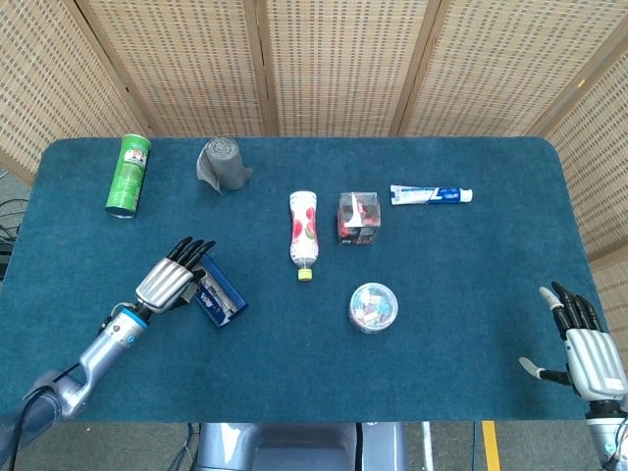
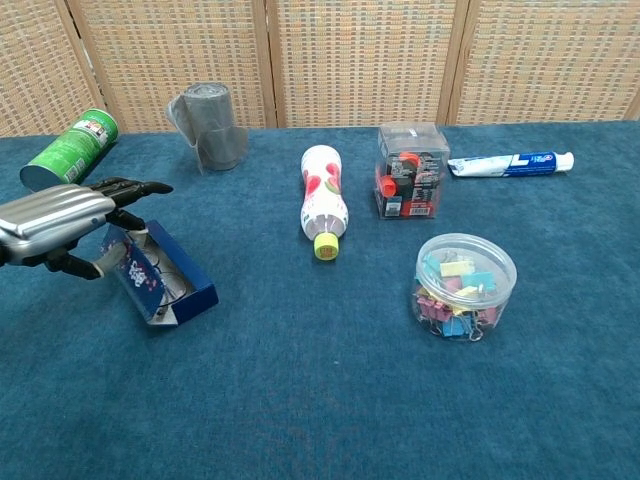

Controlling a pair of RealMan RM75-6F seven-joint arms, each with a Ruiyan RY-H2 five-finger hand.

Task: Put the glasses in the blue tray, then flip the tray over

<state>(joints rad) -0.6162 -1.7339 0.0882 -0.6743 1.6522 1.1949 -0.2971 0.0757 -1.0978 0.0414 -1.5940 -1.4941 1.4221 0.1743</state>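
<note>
One hand, left [image 2: 60, 215], grips blue tray [image 2: 160, 280] tipped on edge; right hand [image 1: 589, 348] open, w/ nothing held.

Blue tray [image 2: 160, 278] stood tipped on edge, held by left hand [image 2: 62, 222]. Left of white bottle [image 2: 323, 203]: tray, green can [image 2: 66, 151], grey roll [image 2: 208, 125]. Right: clip tub [image 2: 465, 285], clear box [image 2: 411, 170], toothpaste [image 2: 510, 163].

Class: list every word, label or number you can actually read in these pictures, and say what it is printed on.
None is legible.
Green can: label too blurred.
Toothpaste tube: print too small.
White bottle: red pattern only.
Blue tray: markings, unreadable.
</note>
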